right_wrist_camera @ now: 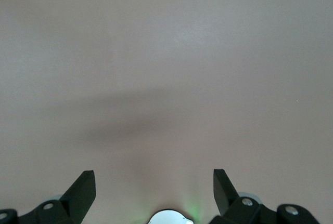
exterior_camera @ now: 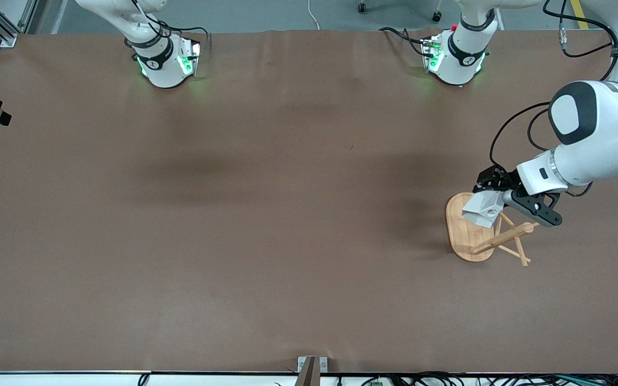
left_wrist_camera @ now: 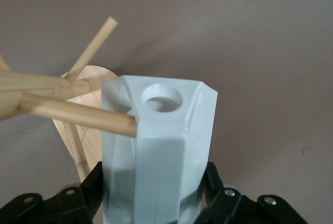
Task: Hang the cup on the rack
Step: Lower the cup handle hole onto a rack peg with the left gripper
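Cup [left_wrist_camera: 156, 151] clamped in left claw [exterior_camera: 494, 201], held over rack [exterior_camera: 480, 236] at the left arm's end of the table [exterior_camera: 266, 214]. Handle hole sits just beside a peg tip [left_wrist_camera: 127, 124], not threaded. Judgement: line the hole up with the peg axis, slide on slowly, release only once seated. Right claw [right_wrist_camera: 154, 187] waits, spread, over bare table.

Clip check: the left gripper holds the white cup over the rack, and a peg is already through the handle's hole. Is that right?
Not quite. The left gripper does hold the cup over the rack, but no peg is through the handle hole. The left wrist view shows the nearest peg ending beside the cup, with the hole empty. The right gripper waits, fingers open.
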### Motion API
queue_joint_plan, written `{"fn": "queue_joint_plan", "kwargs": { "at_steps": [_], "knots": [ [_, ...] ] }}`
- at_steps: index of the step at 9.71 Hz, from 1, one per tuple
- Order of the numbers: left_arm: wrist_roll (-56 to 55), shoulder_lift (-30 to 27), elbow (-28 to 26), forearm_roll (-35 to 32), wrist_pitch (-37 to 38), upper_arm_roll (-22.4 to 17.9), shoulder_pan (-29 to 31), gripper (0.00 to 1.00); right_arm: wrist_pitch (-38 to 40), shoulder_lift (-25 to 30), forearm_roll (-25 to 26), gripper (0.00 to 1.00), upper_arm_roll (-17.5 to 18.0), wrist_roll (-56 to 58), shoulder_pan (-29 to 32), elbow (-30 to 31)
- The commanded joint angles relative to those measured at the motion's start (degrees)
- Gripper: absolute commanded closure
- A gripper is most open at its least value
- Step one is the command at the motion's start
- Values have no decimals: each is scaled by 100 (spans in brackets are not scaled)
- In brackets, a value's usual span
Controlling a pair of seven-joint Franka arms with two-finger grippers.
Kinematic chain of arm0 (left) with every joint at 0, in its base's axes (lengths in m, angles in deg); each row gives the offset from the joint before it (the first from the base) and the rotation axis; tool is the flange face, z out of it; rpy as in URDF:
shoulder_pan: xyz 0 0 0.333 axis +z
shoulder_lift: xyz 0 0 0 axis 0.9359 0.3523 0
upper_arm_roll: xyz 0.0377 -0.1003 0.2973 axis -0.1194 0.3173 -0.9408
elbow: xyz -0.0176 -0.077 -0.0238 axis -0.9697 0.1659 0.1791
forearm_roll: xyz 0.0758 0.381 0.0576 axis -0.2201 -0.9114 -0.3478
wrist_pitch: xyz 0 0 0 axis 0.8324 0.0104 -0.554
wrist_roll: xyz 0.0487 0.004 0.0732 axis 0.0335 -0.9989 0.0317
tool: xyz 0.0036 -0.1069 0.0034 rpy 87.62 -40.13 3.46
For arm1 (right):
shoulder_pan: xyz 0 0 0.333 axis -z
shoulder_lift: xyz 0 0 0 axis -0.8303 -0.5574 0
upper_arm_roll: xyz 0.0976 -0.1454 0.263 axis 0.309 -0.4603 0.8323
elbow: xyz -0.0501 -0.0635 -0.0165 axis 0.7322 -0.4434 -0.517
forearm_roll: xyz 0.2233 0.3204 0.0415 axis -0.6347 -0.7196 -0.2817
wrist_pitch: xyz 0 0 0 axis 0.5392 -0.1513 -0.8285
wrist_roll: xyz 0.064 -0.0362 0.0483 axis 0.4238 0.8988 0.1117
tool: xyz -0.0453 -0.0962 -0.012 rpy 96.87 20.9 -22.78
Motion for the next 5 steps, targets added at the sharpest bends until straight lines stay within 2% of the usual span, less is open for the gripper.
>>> {"fn": "queue_joint_plan", "kwargs": {
  "at_steps": [1, 2, 3, 4, 5],
  "knots": [
    [244, 374, 324, 69, 51, -195, 24, 91, 48, -2, 66, 0, 10, 133, 67, -5],
    [245, 392, 386, 52, 60, -204, 24, 87, 56, -2, 66, 0, 10, 134, 67, -5],
    [245, 401, 395, 60, 60, -196, 24, 36, 56, -2, 66, 0, 10, 134, 67, -5],
    [184, 392, 404, 95, 60, -204, 24, 0, 56, -2, 66, 0, 10, 134, 76, -5],
    [157, 383, 456, 87, 69, -213, 24, 0, 56, -2, 66, 0, 10, 134, 76, -5]
  ]
}}
